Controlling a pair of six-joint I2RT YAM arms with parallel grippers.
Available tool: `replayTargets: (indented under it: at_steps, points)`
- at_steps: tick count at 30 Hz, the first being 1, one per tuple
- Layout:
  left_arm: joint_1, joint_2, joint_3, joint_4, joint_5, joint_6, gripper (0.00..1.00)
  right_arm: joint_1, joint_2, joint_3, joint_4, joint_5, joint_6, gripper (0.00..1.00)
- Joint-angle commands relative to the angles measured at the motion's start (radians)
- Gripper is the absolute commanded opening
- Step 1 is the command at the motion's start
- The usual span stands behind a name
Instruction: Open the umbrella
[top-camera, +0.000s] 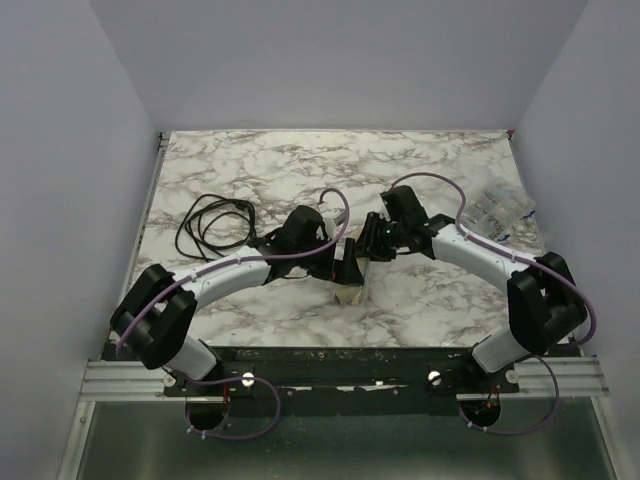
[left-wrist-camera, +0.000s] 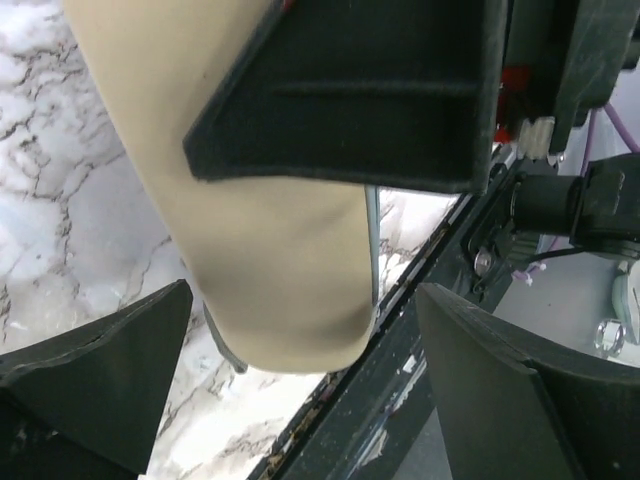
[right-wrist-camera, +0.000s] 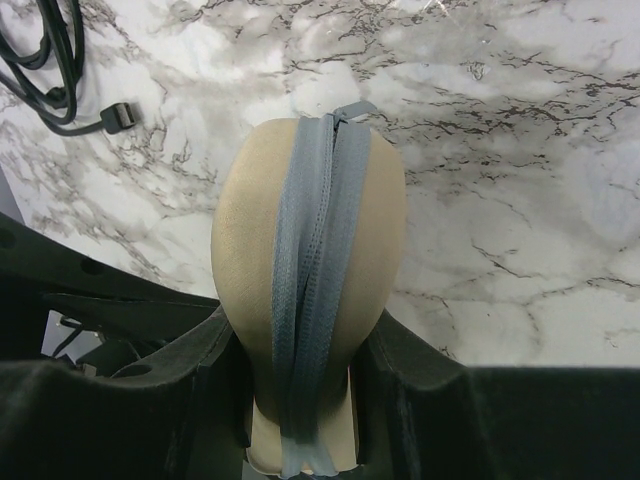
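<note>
A pale beige oval hard case with a grey zipper running down its middle is held above the marble table. My right gripper is shut on it, one black finger pressed against each side. The case hangs in the left wrist view with its rounded end just ahead of my left gripper, which stands wide open and apart from it. A right finger crosses the case there. From above, both grippers meet at table centre round the case. The umbrella itself is hidden.
A coiled black cable lies on the marble at the left, also in the right wrist view as the cable. A clear plastic packet sits at the right edge. The table's dark front rail runs just below the case.
</note>
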Motion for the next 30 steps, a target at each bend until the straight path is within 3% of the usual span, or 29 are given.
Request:
replayTargets:
  at_steps: [1, 3, 9, 13, 17, 19, 22, 24, 28, 30]
  points:
    - [-0.011, 0.054, -0.002, 0.097, 0.016, -0.02, 0.9, 0.002, 0.008, -0.009, 0.058, -0.054, -0.006, 0.01]
    - [-0.014, 0.081, 0.001, 0.097, 0.026, -0.023, 0.84, 0.001, 0.009, -0.015, 0.066, -0.062, -0.005, 0.01]
    - [-0.022, 0.119, -0.021, 0.138, 0.033, -0.034, 0.78, 0.002, 0.01, -0.032, 0.092, -0.082, -0.006, 0.01]
    - [-0.022, 0.126, -0.029, 0.145, 0.048, -0.034, 0.49, 0.002, 0.014, -0.04, 0.104, -0.095, -0.005, 0.01]
    - [-0.022, 0.131, -0.036, 0.152, 0.053, -0.04, 0.28, 0.002, 0.02, -0.047, 0.107, -0.1, -0.012, 0.01]
    - [-0.022, 0.124, -0.038, 0.151, 0.054, -0.043, 0.24, 0.002, 0.02, -0.049, 0.101, -0.092, -0.026, 0.13]
    - [-0.022, 0.112, -0.039, 0.145, 0.056, -0.045, 0.22, 0.002, 0.01, -0.045, 0.068, -0.049, -0.049, 0.56]
    - [-0.022, 0.105, -0.034, 0.132, 0.054, -0.048, 0.2, 0.002, -0.004, -0.035, 0.034, 0.002, -0.065, 0.74]
    - [-0.022, 0.102, -0.023, 0.119, 0.056, -0.059, 0.18, 0.0, -0.043, -0.005, -0.038, 0.117, -0.101, 0.89]
    - [-0.022, 0.1, -0.022, 0.122, 0.066, -0.065, 0.18, 0.0, -0.061, 0.009, -0.069, 0.165, -0.119, 0.9]
